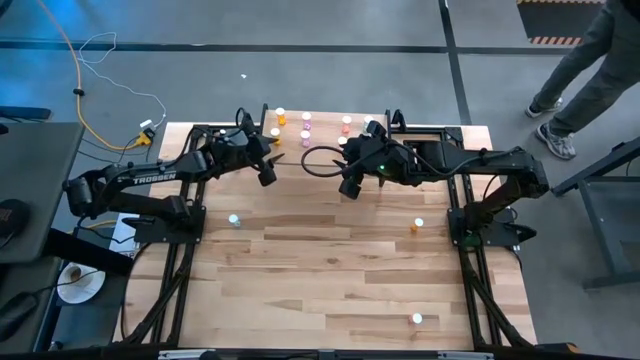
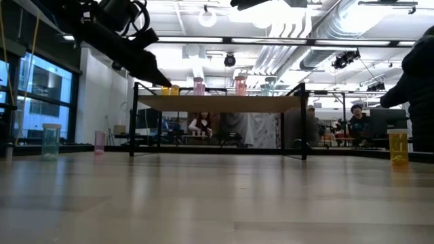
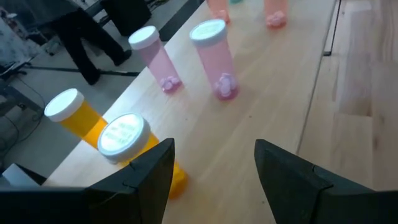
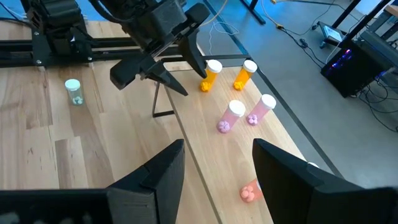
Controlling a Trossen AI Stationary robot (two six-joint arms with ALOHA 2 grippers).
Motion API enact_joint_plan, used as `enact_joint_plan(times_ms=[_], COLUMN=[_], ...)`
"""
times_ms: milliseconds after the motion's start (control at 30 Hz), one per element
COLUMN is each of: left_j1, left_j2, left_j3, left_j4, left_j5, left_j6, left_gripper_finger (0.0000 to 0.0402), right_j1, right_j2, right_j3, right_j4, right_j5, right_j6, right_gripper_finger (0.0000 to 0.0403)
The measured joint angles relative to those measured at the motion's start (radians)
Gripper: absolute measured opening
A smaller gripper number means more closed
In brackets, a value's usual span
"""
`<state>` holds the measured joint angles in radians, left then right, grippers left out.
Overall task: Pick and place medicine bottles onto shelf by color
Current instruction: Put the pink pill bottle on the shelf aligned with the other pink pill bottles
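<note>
The shelf point(image 1: 325, 127) stands at the table's far edge. On it stand orange bottles point(image 1: 280, 116) at its left end, then pink bottles point(image 1: 306, 120) and red ones point(image 1: 346, 123). My left gripper point(image 3: 214, 146) is open and empty over the shelf's left end point(image 4: 193, 78). An orange bottle point(image 3: 124, 134) stands upright on the shelf close beside one finger. My right gripper point(image 4: 217, 149) is open and empty, above the table just in front of the shelf's middle point(image 1: 348, 188). A teal bottle point(image 1: 234, 220), an orange one point(image 1: 418, 226) and a pink one point(image 1: 417, 319) stand on the table.
The shelf's thin black legs point(image 2: 133, 122) stand on the table's far part. Both arms' bases sit at the table's left and right sides. A person point(image 1: 590, 60) stands beyond the table's far right corner. Cables lie on the floor at far left point(image 1: 100, 90).
</note>
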<state>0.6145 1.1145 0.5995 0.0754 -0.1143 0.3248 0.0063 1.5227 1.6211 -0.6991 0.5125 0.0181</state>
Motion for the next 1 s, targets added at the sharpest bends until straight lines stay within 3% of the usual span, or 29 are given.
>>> enact_joint_plan(times_ms=[267, 500, 833, 1000], left_j1=[-0.031, -0.071, -0.081, -0.106], left_j2=[-0.014, -0.086, -0.207, -0.247], left_j3=[0.000, 0.000, 0.000, 0.000], left_j4=[-0.066, -0.106, -0.109, -0.110], left_j5=[-0.016, -0.148, -0.159, -0.158], left_j6=[-0.026, -0.008, -0.026, -0.055], left_gripper_finger=[0.0213, 0.0213, 0.0213, 0.0213], right_j1=[0.000, 0.000, 0.000, 0.001], right_j2=[0.000, 0.000, 0.000, 0.000], right_j3=[0.000, 0.000, 0.000, 0.000], right_j4=[0.000, 0.000, -0.002, -0.087], right_j5=[0.000, 0.000, 0.000, -0.004], right_j6=[0.000, 0.007, 0.008, 0.061], right_gripper_finger=[0.0181, 0.0181, 0.0181, 0.0181])
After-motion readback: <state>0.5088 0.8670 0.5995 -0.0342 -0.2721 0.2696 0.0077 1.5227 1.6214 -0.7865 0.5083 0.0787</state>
